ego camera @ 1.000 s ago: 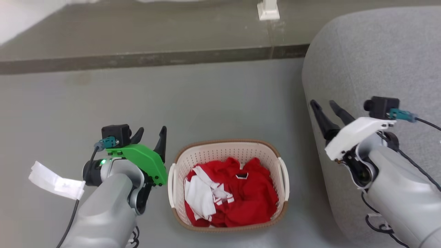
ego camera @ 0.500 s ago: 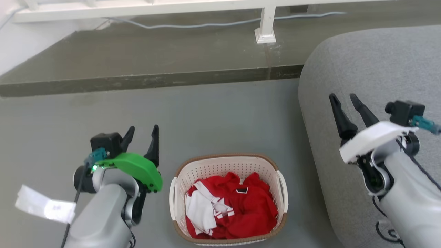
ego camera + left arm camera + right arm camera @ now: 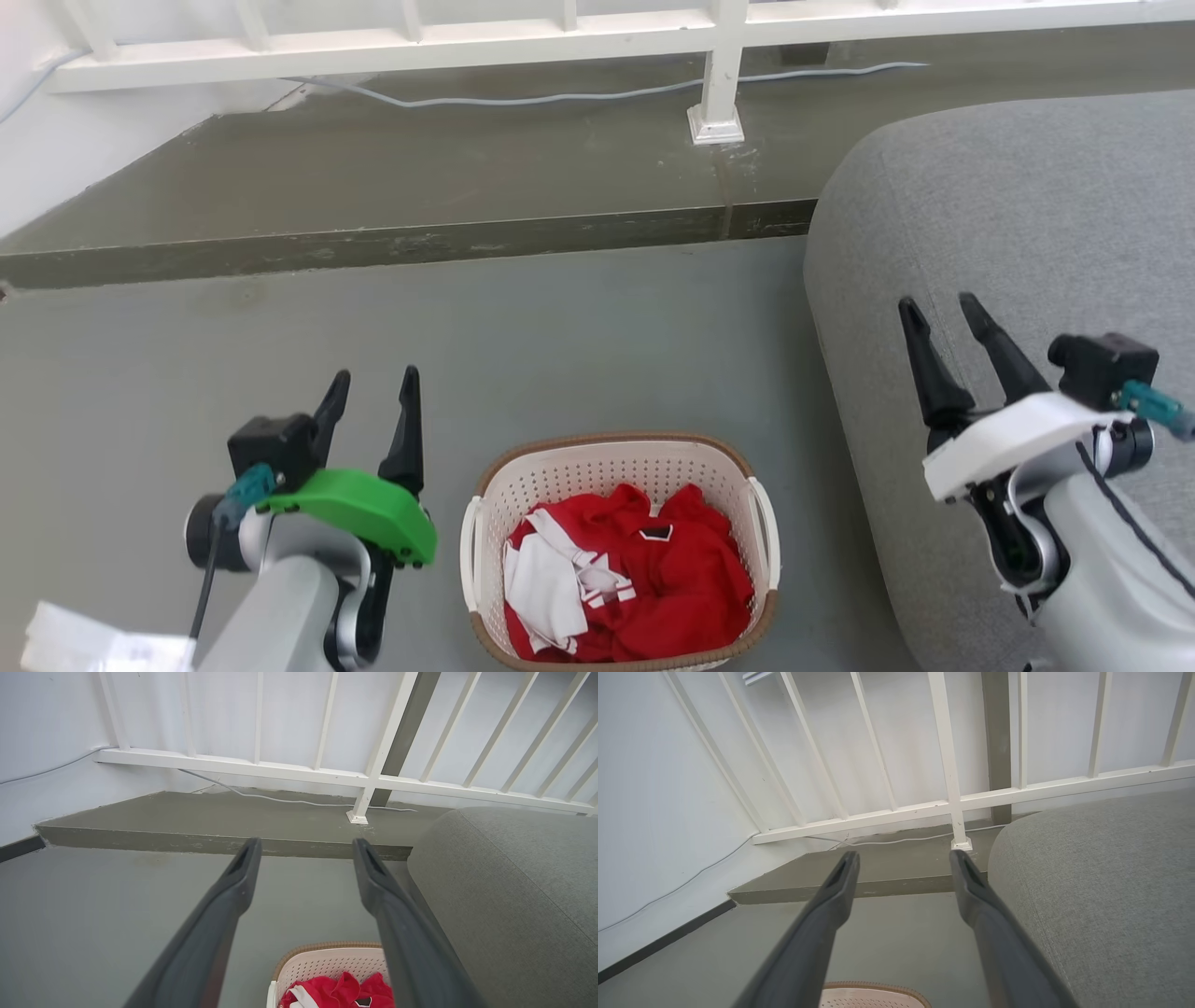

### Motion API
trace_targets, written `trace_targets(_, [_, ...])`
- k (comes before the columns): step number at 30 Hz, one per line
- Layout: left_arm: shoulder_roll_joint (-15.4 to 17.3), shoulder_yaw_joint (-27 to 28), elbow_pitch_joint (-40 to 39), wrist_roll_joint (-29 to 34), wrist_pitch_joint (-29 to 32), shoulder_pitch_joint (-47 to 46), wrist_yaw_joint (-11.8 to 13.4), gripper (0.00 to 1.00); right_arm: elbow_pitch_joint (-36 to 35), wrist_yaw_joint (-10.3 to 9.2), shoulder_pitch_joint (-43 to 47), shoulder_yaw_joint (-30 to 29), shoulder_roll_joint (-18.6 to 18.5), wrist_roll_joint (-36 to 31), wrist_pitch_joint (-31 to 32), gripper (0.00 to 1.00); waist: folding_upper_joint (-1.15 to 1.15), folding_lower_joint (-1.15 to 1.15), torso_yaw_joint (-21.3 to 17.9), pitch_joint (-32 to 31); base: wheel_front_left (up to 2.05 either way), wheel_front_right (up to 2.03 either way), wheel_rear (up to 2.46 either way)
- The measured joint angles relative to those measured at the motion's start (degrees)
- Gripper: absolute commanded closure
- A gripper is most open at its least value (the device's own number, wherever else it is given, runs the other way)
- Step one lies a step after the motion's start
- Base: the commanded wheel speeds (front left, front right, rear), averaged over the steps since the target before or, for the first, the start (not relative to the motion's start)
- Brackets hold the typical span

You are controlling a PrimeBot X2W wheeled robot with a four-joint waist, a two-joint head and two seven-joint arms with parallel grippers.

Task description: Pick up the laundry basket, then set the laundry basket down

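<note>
The laundry basket (image 3: 616,462) stands on the grey floor at the bottom middle of the head view, cream perforated plastic with a brown rim, holding red and white clothes (image 3: 625,583). Its far rim also shows low in the left wrist view (image 3: 322,961) and the right wrist view (image 3: 873,994). My left gripper (image 3: 373,387) is open to the left of the basket, apart from it, nothing between its fingers. My right gripper (image 3: 943,313) is open over the grey sofa to the right, also holding nothing. Both grippers point away from me, above floor level.
A grey sofa (image 3: 1008,215) fills the right side, close to the basket. A raised concrete step (image 3: 401,243) crosses the floor ahead, with a white railing (image 3: 719,70) and a cable (image 3: 579,93) on it. A white paper tag (image 3: 84,644) hangs by my left forearm.
The head camera has tilted up, so the basket sits lower in the picture and the railing has come into view. Both grippers have risen away from the basket and stay open.
</note>
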Motion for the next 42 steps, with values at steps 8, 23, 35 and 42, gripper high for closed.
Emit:
trace_targets(8, [-1.09,3.25,-4.53,2.63,-0.13,3.87,0.05,0.00,-2.48,-0.09,3.36,-2.59,1.45,-2.87,-0.01,0.00,0.00,0.00,-0.12,0.16,0.00,0.00,0.00])
trace_targets(23, [-2.12,6.09,-8.36,6.24,-0.14,7.52,-0.34,0.00,-4.72,0.74,6.52,-5.55,3.38,-6.65,-0.02,0.00,0.00,0.00,-0.13,0.59,0.00,0.00,0.00])
trace_targets(35, [-2.80,7.65,-9.94,7.57,-0.14,9.29,-1.53,0.00,-5.64,2.09,7.75,-7.77,4.57,-8.77,-0.02,0.00,0.00,0.00,-0.03,0.96,0.00,0.00,0.00])
trace_targets(42, [-3.19,8.46,-10.50,9.40,-0.14,9.95,-2.13,0.00,-5.75,2.63,8.58,-8.76,5.48,-9.69,-0.01,0.00,0.00,0.00,-0.02,1.15,0.00,0.00,0.00])
